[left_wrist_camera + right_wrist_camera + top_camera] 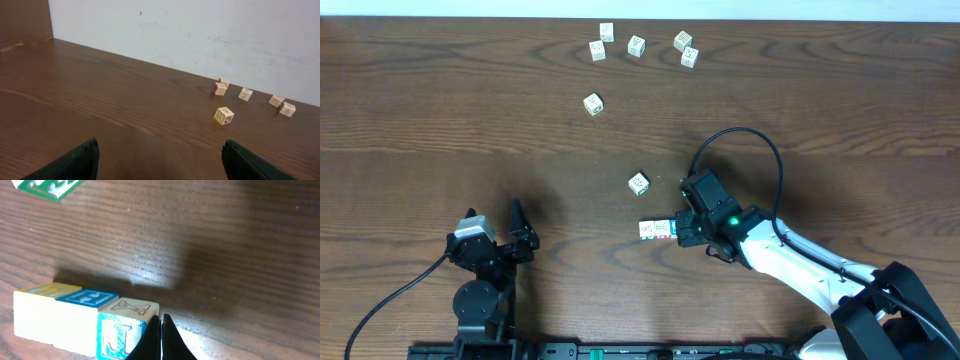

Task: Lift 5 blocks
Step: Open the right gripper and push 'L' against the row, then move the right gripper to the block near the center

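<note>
Dark wood table. The right arm comes in from the lower right. The right gripper is clenched on nothing, its tips at the right end of a row of three blocks at lower centre. The left gripper, lower left, is spread wide and empty. One block lies just above the row, and one more lies farther up. Five other cubes cluster along the top edge, well apart from both grippers.

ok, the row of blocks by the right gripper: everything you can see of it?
The row of blocks: three pale wood-looking cubes flat on the table, touching side by side. Far sides: yellowish print, blue print, outlined X; the end cube's top has a blue letter. The shut right gripper sits at that end.
</note>
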Motion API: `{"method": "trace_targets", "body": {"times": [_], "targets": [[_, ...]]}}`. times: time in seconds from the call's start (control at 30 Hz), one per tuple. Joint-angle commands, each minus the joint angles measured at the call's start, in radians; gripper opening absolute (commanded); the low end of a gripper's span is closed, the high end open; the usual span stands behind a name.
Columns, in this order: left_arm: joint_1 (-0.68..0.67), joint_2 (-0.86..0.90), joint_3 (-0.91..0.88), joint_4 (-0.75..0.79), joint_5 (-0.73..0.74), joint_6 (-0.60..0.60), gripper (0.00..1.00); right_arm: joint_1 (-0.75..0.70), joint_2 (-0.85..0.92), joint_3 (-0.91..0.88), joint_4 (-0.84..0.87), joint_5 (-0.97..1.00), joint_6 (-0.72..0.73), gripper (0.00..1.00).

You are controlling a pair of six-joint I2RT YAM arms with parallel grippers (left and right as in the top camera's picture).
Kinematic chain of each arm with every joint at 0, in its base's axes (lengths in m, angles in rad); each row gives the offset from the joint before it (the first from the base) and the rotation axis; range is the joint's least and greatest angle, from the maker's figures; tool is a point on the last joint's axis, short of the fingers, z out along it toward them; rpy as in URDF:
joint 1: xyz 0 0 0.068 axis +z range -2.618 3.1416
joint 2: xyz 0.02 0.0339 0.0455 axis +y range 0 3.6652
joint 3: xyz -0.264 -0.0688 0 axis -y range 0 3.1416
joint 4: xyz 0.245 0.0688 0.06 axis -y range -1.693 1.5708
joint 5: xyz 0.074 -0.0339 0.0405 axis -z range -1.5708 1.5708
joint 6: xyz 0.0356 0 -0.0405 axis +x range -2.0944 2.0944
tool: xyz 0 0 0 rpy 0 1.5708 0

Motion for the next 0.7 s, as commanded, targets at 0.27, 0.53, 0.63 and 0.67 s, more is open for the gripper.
{"method": "trace_targets", "body": {"times": [0.27, 0.53, 0.63, 0.67], "targets": [[-0.002, -0.006, -0.024, -0.03, -0.009, 0.006, 0.79, -0.048, 0.003, 0.016, -0.091, 0.175, 0.016, 0.01], [-0.002, -0.006, -0.024, -0.03, -0.009, 0.006, 0.79, -0.084, -0.002, 0.174, -0.196, 0.096, -0.18, 0.44], [-0.002, -0.006, -0.024, -0.03, -0.009, 0.006, 0.79, -0.087, -0.001, 0.271, -0.193, 0.03, -0.247, 0.7], [-0.002, -0.006, -0.024, -0.03, -0.009, 0.006, 0.79, -0.089, 0.004, 0.291, -0.178, 0.011, -0.271, 0.79]]}}
